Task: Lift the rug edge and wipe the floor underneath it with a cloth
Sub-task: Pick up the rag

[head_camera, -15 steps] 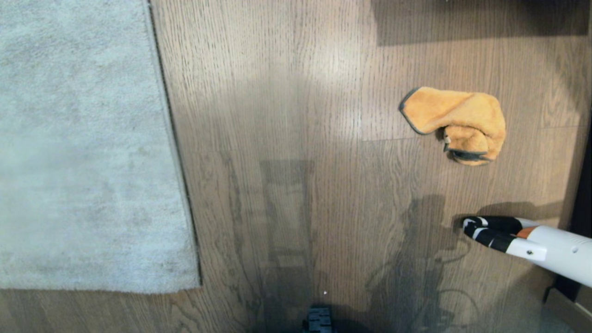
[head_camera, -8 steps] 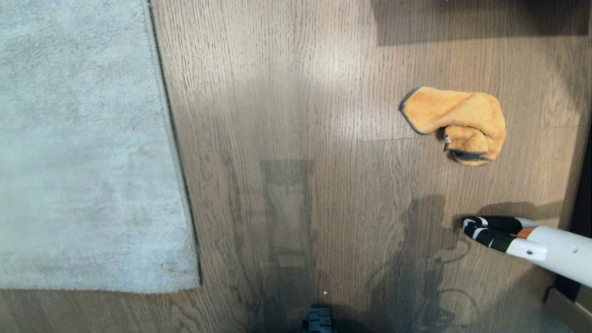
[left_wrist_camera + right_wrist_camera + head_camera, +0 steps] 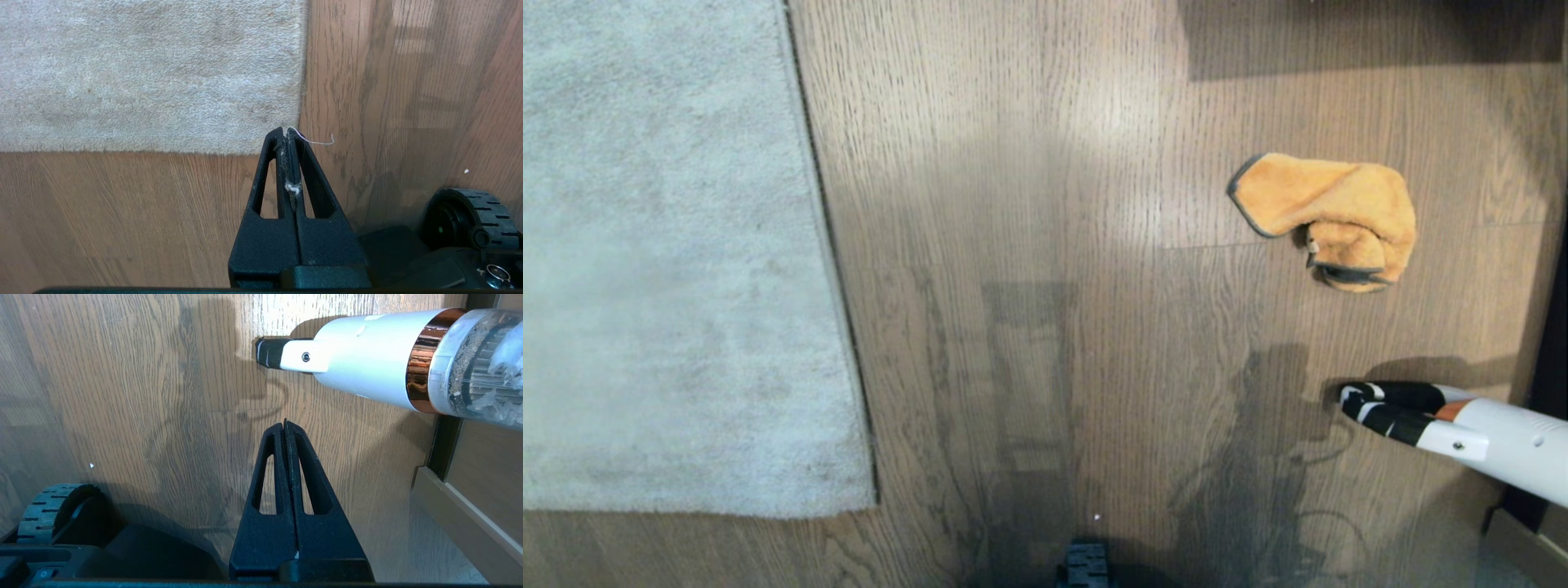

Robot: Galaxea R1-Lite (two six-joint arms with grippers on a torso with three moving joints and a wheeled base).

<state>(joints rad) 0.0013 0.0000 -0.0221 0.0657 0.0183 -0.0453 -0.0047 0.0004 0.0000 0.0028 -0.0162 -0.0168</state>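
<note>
looking across the last second, nothing has shifted: the whole scene sits as it did before, which suggests the task has not really begun. the floor [image 3: 1029, 204] fills the head view, brown planks with a slight sheen. the rug [image 3: 662, 269] covers the 9 o'clock side, lying flat, its rug edge [image 3: 829, 245] running from 12 towards 6 down to a corner near 7 o'clock, not yet lifted. a white handheld vacuum [image 3: 1478, 437] pokes in from about 4 o'clock, nozzle on the planks. the cloth [image 3: 1327, 216] lies crumpled near 2 o'clock, well apart from the rug and untouched. the left gripper [image 3: 286, 131] hangs above the rug corner, fingers clenched on nothing but a stray thread of lint; the right gripper [image 3: 284, 424] hangs near the vacuum nozzle, likewise pressed together and empty. likely next: right arm fetches the cloth, left takes the edge
</note>
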